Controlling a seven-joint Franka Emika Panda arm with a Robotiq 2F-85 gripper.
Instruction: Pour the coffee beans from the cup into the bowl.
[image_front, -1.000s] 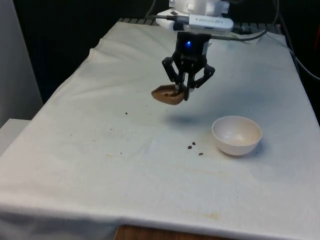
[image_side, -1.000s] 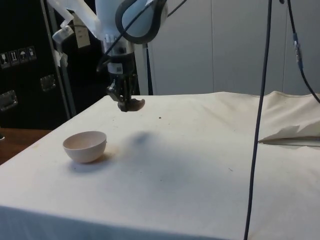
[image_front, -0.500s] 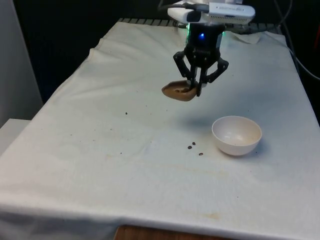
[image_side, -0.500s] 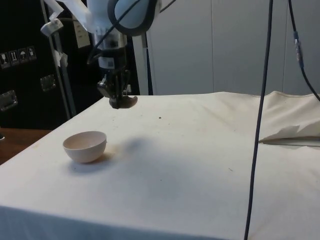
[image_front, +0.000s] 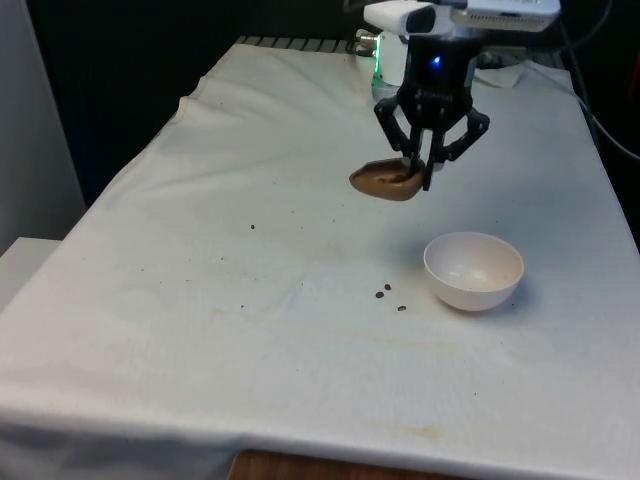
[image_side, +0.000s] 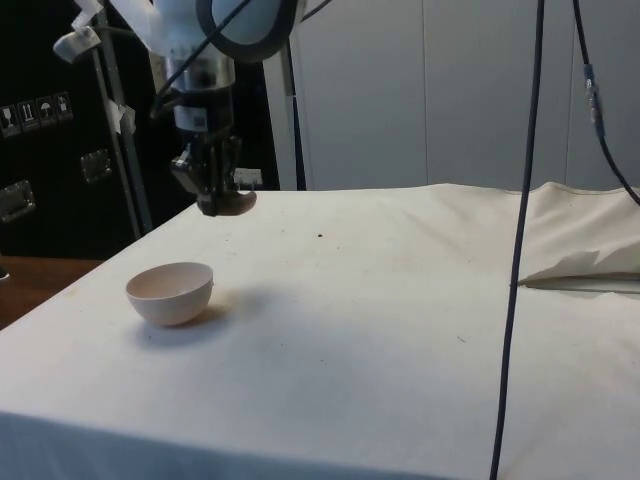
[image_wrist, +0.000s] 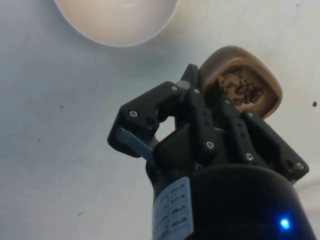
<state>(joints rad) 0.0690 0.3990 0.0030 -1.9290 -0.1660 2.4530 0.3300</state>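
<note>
the gripper (image_front: 424, 181) is pinching the brown cup (image_front: 386, 181) by its rim, hovering above centre frame; next, carrying it over the white bowl (image_front: 473, 270) lower right and tipping.

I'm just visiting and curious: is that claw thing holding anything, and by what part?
Yes. The fingers pinch the rim of a brown cup with coffee beans inside, in the air near the bowl.

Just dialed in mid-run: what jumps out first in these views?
The gripper hangs in the air above the cloth, fingers clamped on the rim of a brown cup with coffee beans inside. A white bowl sits empty on the table toward the front view's right, nearer the camera. A few stray beans lie on the cloth beside the bowl.
</note>
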